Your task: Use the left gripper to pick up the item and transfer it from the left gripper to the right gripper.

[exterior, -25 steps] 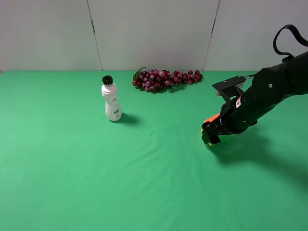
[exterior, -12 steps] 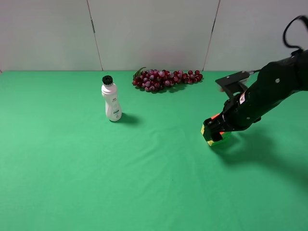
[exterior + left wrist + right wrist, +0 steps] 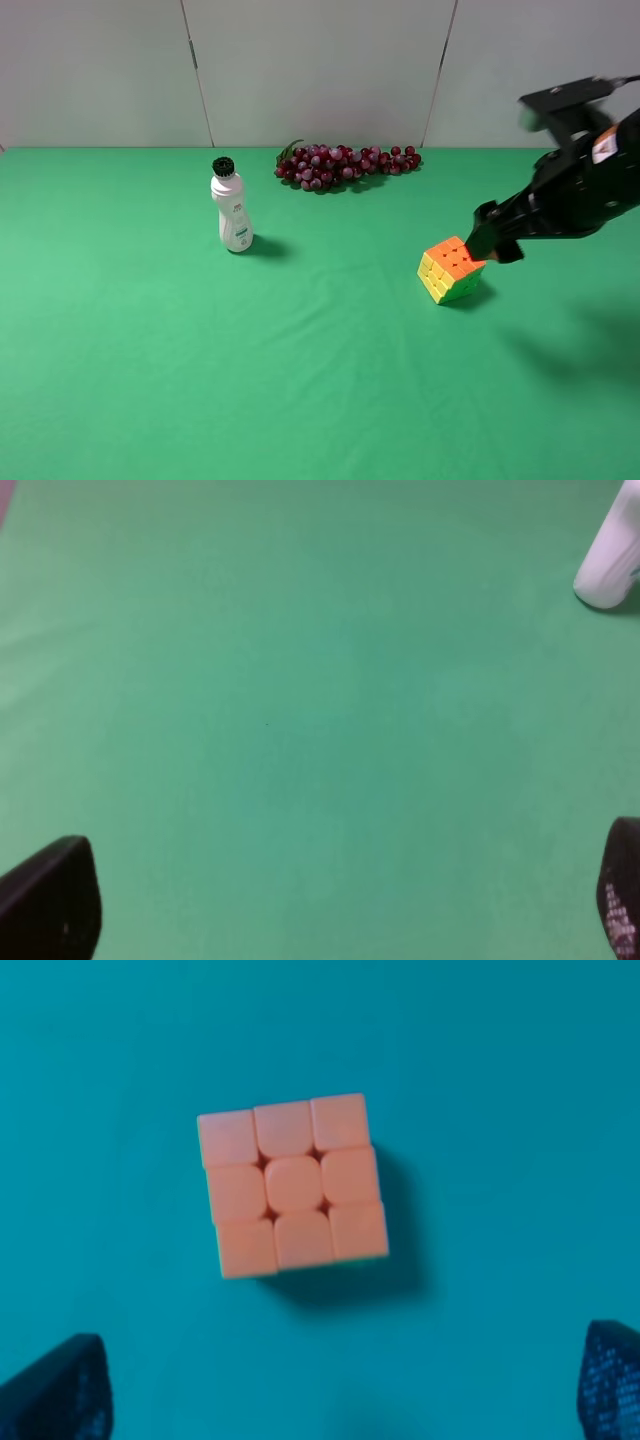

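The puzzle cube (image 3: 451,269) sits on the green bench (image 3: 300,380), orange face up, free of both tools. The right tool (image 3: 486,240) hangs just beside it, jaws spread and empty. The left tool (image 3: 330,910), likewise spread, seems far off; a long reach could nudge the cube or clip the bottle (image 3: 231,212).

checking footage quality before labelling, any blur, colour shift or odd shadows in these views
Exterior high view: sharp on the cube, bottle and grapes, but the right arm is motion-blurred at its top; soft shadows fall to the right of things. Right wrist view: the cloth reads teal instead of green, cube slightly soft. Left wrist view: soft focus, bottle overexposed at the edge.
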### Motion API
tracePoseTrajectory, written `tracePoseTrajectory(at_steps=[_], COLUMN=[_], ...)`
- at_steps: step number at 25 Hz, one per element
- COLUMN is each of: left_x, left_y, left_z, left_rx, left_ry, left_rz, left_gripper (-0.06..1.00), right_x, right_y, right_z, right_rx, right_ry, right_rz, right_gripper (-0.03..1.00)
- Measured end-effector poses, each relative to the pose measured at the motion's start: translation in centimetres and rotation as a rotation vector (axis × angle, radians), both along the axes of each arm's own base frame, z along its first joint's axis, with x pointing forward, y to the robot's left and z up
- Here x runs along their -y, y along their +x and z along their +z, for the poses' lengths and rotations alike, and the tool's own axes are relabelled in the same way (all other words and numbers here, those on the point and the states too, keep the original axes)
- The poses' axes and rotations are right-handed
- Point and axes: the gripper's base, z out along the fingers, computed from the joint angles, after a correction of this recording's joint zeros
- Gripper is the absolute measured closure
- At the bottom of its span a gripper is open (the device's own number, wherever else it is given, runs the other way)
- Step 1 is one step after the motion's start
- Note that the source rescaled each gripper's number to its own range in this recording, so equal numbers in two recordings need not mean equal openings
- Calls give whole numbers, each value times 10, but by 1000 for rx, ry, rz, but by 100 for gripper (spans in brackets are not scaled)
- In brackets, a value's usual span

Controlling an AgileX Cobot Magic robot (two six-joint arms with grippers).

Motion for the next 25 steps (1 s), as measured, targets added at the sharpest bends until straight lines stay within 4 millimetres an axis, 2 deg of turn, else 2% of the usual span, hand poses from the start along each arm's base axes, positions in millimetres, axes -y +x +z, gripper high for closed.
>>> tracePoseTrajectory(at_steps=[7,14,17,25], left_x=[0,0,0,0], left_y=[0,0,0,0], left_z=[0,0,0,0], left_rx=[0,0,0,0], left_ry=[0,0,0,0], left_rz=[0,0,0,0], left_gripper=[-6,-6,-6,-6], right_x=[19,39,47,64], right_y=[-49,-99,-119,-173], right_z=[44,66,66,38], right_rx=[64,93,114,227], right_ry=[41,54,81,186], right_rz=[-37,-49,-74,-91], right_gripper=[-3,-3,-3,-3])
